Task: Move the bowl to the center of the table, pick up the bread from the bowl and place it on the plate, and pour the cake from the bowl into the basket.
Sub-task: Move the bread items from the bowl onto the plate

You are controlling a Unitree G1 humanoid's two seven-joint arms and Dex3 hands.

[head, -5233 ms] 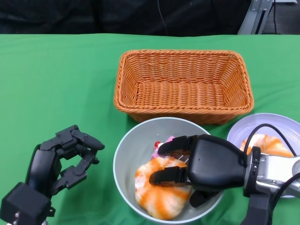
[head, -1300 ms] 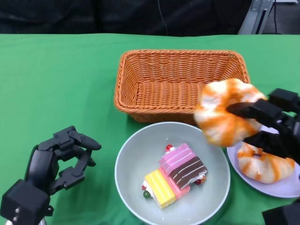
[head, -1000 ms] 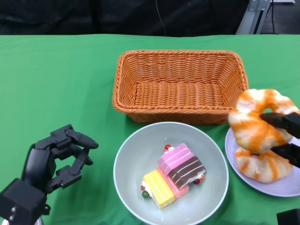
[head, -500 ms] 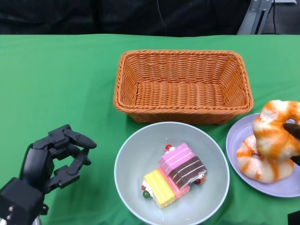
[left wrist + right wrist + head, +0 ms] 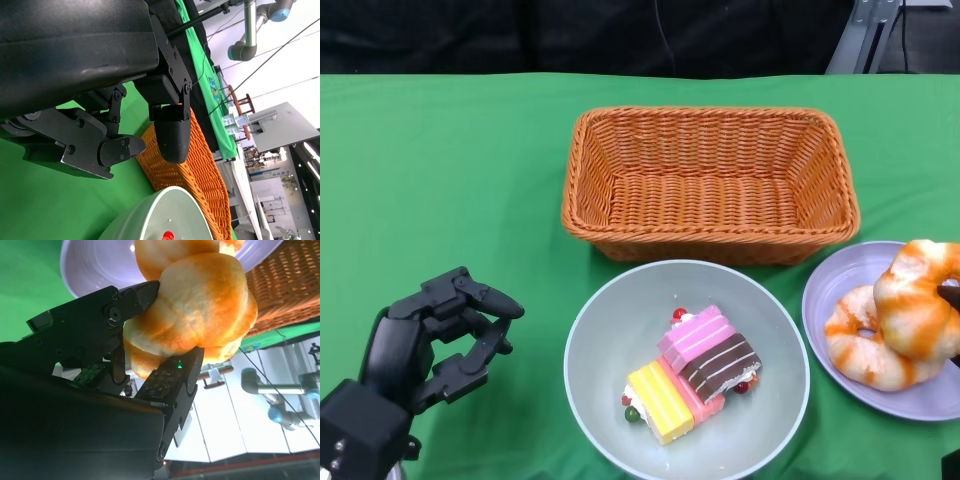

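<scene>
The grey-green bowl (image 5: 582,330) sits at the near middle of the table with the striped cake slices (image 5: 692,372) in it. To its right, the lilac plate (image 5: 825,285) bears one orange-white bread (image 5: 855,345). A second bread (image 5: 918,312) lies on top of that one, gripped by my right hand (image 5: 950,295), which shows only as a black sliver at the frame's edge. In the right wrist view my right hand (image 5: 100,340) clasps this bread (image 5: 195,305) just over the plate (image 5: 90,265). My left hand (image 5: 430,340) hovers left of the bowl, fingers loosely bent and holding nothing.
The wicker basket (image 5: 710,180) stands behind the bowl, nothing inside it, its near wall close to the bowl's far rim. Green cloth covers the table. The left wrist view shows the basket (image 5: 190,170) and the bowl rim (image 5: 150,220) beyond my left hand (image 5: 125,115).
My right hand lifted the bread out of the bowl, carried it right and lowered it onto the plate, against the bread lying there. The cake is now uncovered. My left hand stayed put.
</scene>
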